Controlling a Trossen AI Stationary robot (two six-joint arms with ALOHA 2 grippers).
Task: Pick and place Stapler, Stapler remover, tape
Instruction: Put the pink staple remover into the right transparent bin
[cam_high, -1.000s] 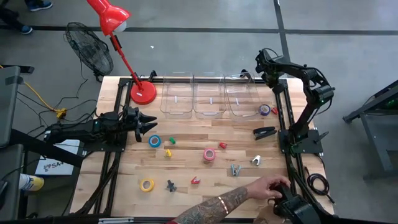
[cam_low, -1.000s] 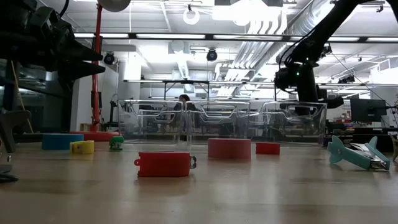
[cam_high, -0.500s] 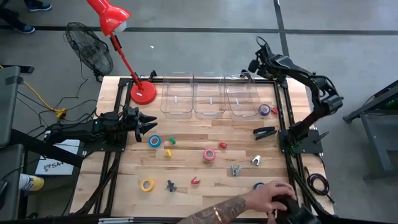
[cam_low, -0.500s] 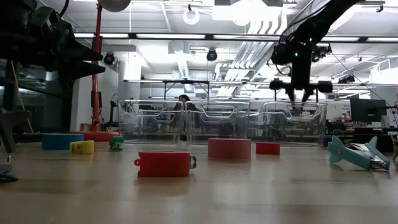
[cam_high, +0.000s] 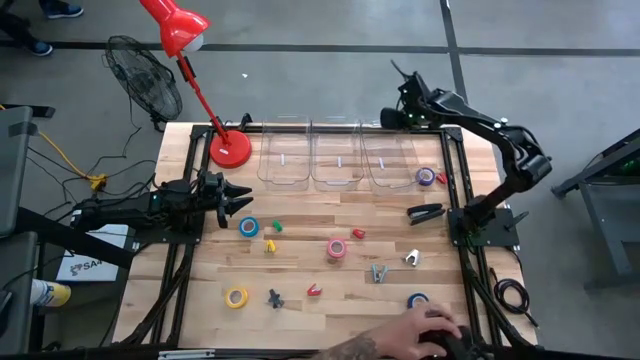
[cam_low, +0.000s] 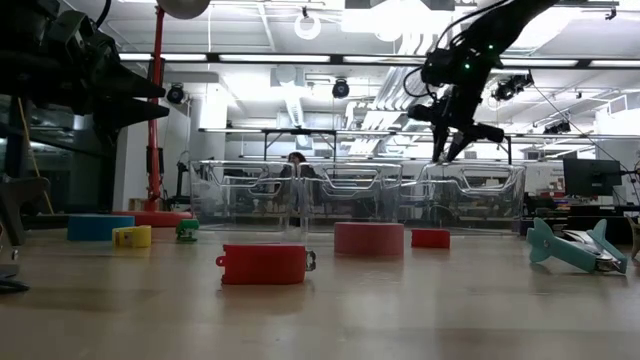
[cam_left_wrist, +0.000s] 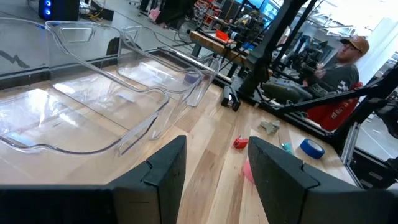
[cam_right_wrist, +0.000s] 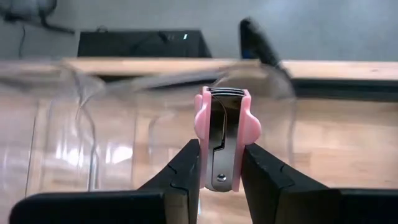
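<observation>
Right hand carrying stapler remover above the far bins.

Right hand (cam_right_wrist: 217, 163) pinches a pink, metal-jawed stapler remover (cam_right_wrist: 222, 138), held high over the rightmost clear plastic bin (cam_high: 392, 160) at the far edge of the wooden surface (cam_high: 320, 250). Recommend centring over the bin mouth and lowering inside the walls before releasing. Left hand (cam_high: 238, 199) waits spread at the left, near a blue tape roll (cam_high: 248, 227). A person's hand (cam_high: 430, 328) reaches in at the near edge.
</observation>
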